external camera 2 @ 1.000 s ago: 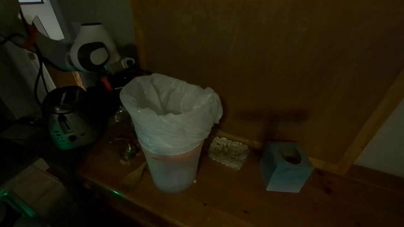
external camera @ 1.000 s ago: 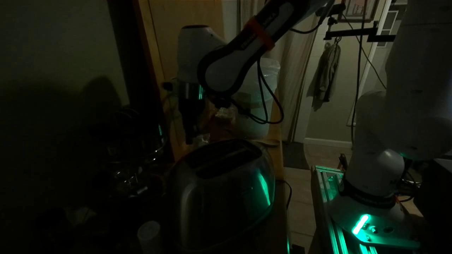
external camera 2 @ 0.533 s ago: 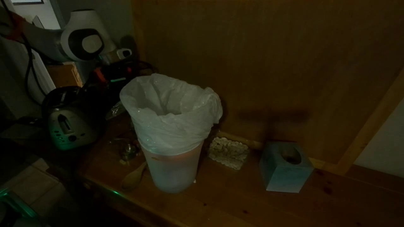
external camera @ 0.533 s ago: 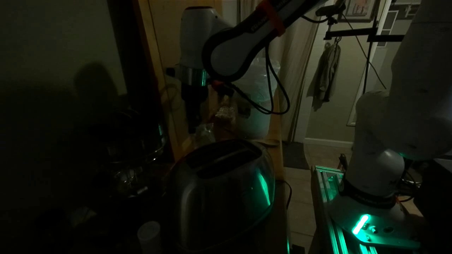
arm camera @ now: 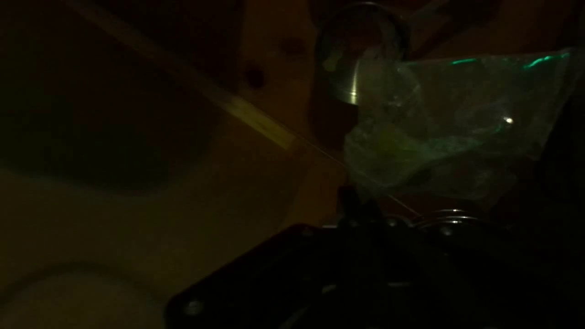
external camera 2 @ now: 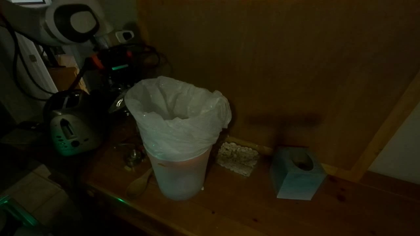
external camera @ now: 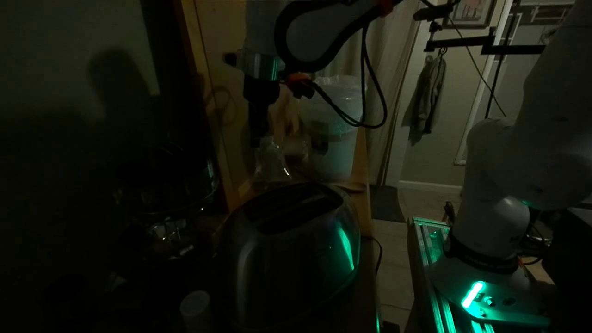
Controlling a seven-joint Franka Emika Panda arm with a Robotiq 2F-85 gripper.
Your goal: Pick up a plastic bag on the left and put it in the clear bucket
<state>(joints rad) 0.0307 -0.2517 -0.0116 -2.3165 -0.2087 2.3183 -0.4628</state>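
Plastic bag (external camera: 273,163), see-through, hangs near the bucket (external camera 2: 180,179); the gripper (external camera: 259,141) pinches its top, jaws closed. A toaster (external camera 2: 73,135) stands on the same side of the bucket.

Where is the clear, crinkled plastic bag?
The bag hangs from the black tool, just left of centre in an exterior view, beyond the rounded metal toaster and left of the translucent whitish plastic bucket.

A metal toaster (external camera: 289,259) showed in both exterior views; in an exterior view a pale cup (external camera: 195,306) stood near it. A wooden spoon (external camera 2: 137,186) lay near the edge of the table (external camera 2: 269,216), well apart from a bluish box (external camera 2: 297,183) with a hole on top. Grey cloth (external camera: 430,95) hung near a pale curtain (external camera: 393,88).
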